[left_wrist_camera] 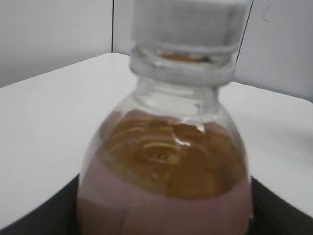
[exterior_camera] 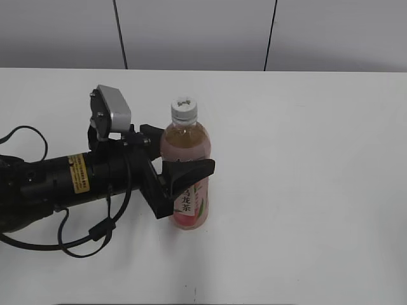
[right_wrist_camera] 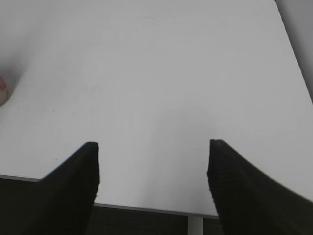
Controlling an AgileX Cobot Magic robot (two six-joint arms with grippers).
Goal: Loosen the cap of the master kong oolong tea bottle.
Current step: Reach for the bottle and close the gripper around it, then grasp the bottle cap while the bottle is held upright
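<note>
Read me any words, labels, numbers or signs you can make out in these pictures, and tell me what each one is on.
"乌龙茶", partly hidden by the jaws: black characters on the white strip of the master kong oolong tea bottle.
Small dark mark on top of the cap: too small to read.
Yellow sticker on the left arm: print too small to read.
Left wrist and right wrist views: no text.

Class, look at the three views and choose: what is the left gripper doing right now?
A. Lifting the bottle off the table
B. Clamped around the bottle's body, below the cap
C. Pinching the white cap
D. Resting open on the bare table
B: in the exterior view the left gripper grips the bottle at mid-body while the cap stands free above.
</note>
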